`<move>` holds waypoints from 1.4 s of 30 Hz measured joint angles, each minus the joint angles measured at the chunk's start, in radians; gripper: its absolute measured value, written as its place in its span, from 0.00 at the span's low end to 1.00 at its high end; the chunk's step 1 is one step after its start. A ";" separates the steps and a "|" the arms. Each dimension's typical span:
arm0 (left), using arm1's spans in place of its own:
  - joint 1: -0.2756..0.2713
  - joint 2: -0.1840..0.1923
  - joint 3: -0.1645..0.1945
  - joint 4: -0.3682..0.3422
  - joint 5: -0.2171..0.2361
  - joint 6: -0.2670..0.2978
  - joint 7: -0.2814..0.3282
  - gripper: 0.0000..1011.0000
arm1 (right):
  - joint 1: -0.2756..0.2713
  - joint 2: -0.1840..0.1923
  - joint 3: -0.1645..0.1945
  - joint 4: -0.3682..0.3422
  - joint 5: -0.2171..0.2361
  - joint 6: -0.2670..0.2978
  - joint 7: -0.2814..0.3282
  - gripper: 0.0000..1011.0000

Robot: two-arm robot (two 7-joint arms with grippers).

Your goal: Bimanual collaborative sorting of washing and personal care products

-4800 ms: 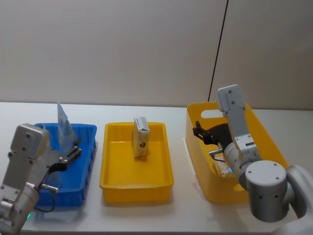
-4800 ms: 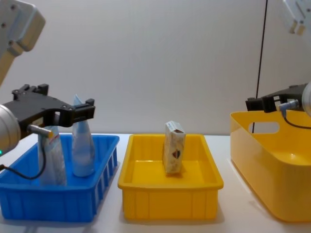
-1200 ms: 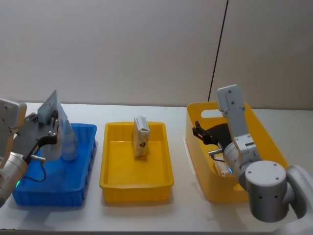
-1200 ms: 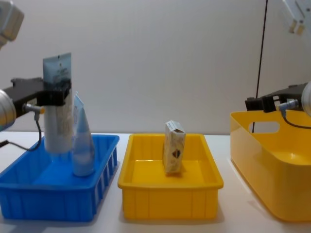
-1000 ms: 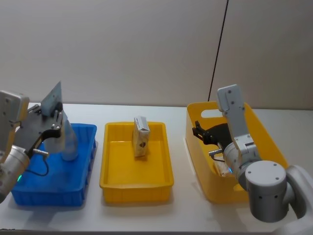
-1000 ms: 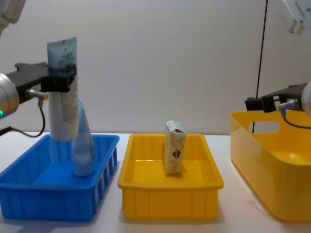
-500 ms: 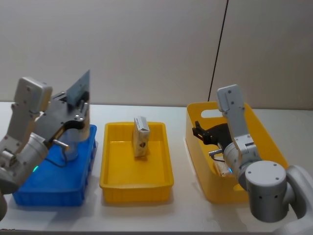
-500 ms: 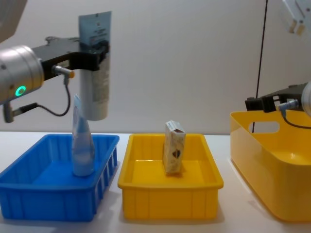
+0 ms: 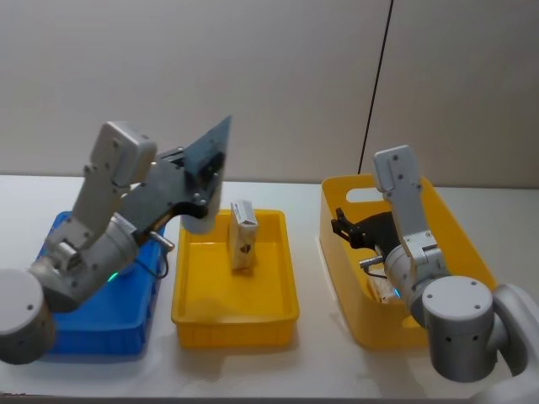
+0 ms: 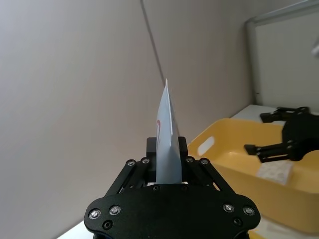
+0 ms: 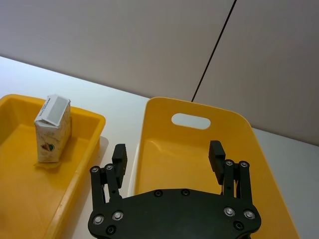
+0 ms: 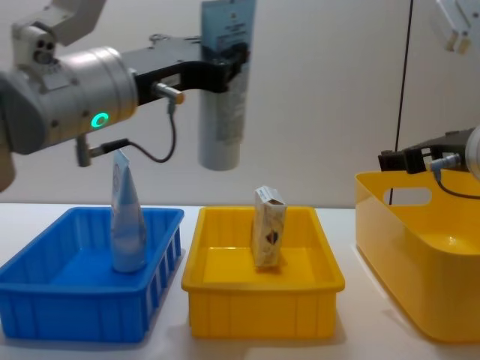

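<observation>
My left gripper [image 12: 225, 66] is shut on a pale blue-white tube [image 12: 222, 90], held upright high over the gap between the blue bin [image 12: 75, 304] and the yellow tray [image 12: 262, 315]. The head view shows that tube [image 9: 208, 156] in the gripper [image 9: 199, 181] above the tray's left rim. Seen from the left wrist, the tube's crimped end [image 10: 167, 129] sticks up between the fingers. Another tube [image 12: 127, 217] stands in the blue bin. A printed carton [image 9: 242, 236] stands in the tray [image 9: 236, 324]. My right gripper [image 9: 352, 229] hovers open over the tall yellow bin [image 9: 450, 223], its fingers [image 11: 119, 155] spread wide.
A small white carton [image 10: 273, 172] lies on the floor of the tall yellow bin. A dark seam [image 9: 379, 76] runs down the wall behind it. The three containers stand side by side on the white table [image 9: 312, 345].
My left gripper has carried the tube up and to the right, from above the blue bin to over the yellow tray's left edge. The right arm has stayed still.
</observation>
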 joint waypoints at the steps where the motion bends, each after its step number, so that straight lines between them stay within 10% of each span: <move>1: -0.005 -0.003 0.004 0.004 -0.001 -0.003 -0.008 0.19 | 0.000 0.000 0.000 0.000 0.000 0.000 0.000 0.99; 19: -0.075 -0.046 0.067 0.064 -0.024 -0.048 -0.093 0.19 | -0.009 0.011 0.000 -0.018 0.008 0.006 0.038 0.99; 42: -0.093 -0.058 0.083 0.079 -0.030 -0.059 -0.115 0.19 | -0.068 0.132 -0.041 -0.126 0.056 -0.065 0.284 0.99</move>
